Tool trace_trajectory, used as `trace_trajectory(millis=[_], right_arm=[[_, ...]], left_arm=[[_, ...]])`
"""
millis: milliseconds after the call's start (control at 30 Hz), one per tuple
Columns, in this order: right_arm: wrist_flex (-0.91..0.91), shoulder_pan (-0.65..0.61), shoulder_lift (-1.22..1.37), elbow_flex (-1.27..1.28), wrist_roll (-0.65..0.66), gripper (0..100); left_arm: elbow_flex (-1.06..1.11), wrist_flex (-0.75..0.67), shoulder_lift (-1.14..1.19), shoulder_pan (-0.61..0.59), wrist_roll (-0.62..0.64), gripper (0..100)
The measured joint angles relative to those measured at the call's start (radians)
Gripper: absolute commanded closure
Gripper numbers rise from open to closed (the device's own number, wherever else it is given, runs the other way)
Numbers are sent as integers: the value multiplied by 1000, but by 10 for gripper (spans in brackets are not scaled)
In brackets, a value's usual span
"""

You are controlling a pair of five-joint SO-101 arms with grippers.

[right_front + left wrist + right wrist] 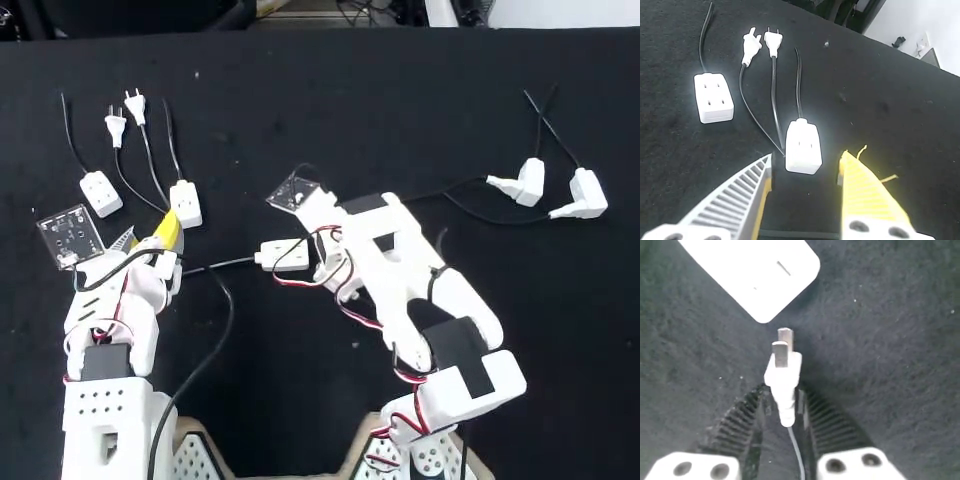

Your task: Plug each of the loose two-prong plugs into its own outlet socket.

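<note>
Right gripper (782, 392): clamps tight on the held plug (782, 371), jaws pressed to both sides of its white body, cord trailing back between them. Aims the two prongs (783, 346) at the middle socket (756, 275); holds them just short, near its rounded end but not touching, a strip of black table (890, 340) between.

From above: middle socket (281, 254) flat near the table's centre, tucked against the front of the right arm (400, 275), black cord leaving it toward the left arm (145, 300).

Left gripper (805, 160): hangs with jaws wide apart, one grey finger (740, 192), one yellow finger (865, 195), holding nothing. Frames the near end of the single socket (802, 147) between the fingertips; contact impossible to judge. From above, sits just beside that single socket (186, 203), yellow finger nearest it.

Beyond: double socket (714, 97) lying flat, slots up, apart from the single one. Farther back, first loose plug (751, 44) and second loose plug (773, 40) side by side, nearly touching, prongs pointing away, cords running back and converging at the single socket's edge.

Far right of the table: inner angled plug (525, 183) and outer angled plug (585, 195), close together, each plugged into its own socket, thin cords stretching toward the far edge.
</note>
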Motion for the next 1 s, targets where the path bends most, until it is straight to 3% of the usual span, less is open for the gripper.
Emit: trace_trajectory(millis=[167,433,700,1000], right_arm=[[-32,0,-68,25,-41,988],[-256,-20,-491,356,-143,988],[-304,-255,-787,549,-169,988],[-305,-382,-1014,644,-296,988]], left_arm=[[0,0,0,0,0,780],[0,0,0,0,0,780],[0,0,0,112,0,780],[0,0,0,204,0,780]])
